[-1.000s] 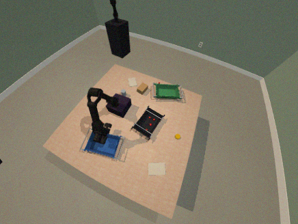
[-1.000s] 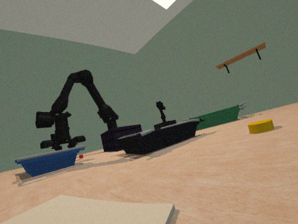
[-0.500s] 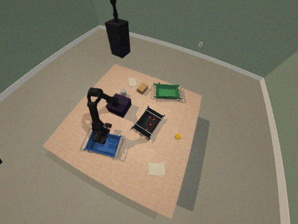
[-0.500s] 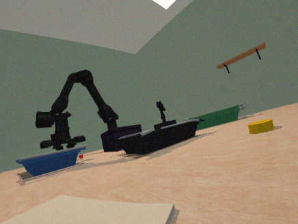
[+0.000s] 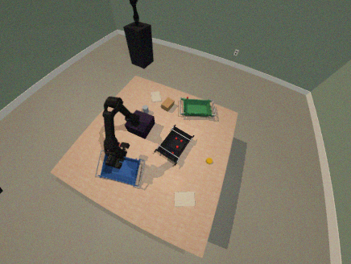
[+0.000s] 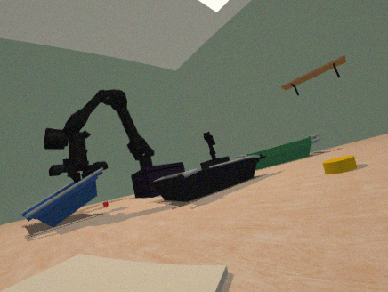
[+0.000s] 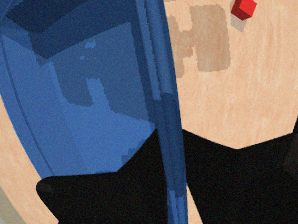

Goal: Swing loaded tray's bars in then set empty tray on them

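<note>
The loaded black tray [image 5: 167, 152] [image 6: 214, 182] stands mid-table with several red blocks [image 5: 177, 146] inside. Its two pale wire bars [image 5: 182, 134] [image 5: 166, 154] lie across its top near the ends. The empty blue tray [image 5: 126, 171] [image 6: 67, 206] [image 7: 100, 145] is tilted, one side raised off the table and the opposite side low; its grey wire bars [image 5: 97, 164] [image 5: 142, 174] show at its ends in the top view. My gripper [image 5: 115, 164] [image 6: 77, 180] [image 7: 165, 132] is shut on the blue tray's raised wall, one finger inside and one outside. The fingertips are partly hidden.
A green tray [image 5: 197, 108] [image 6: 285, 152] stands at the far side beside a brown box [image 5: 167, 104]. A yellow disc [image 5: 209, 161] [image 6: 339, 165] and a pale flat sheet [image 5: 184, 199] [image 6: 133, 273] lie on the table. A loose red block [image 6: 105, 204] [image 7: 244, 8] lies near the blue tray.
</note>
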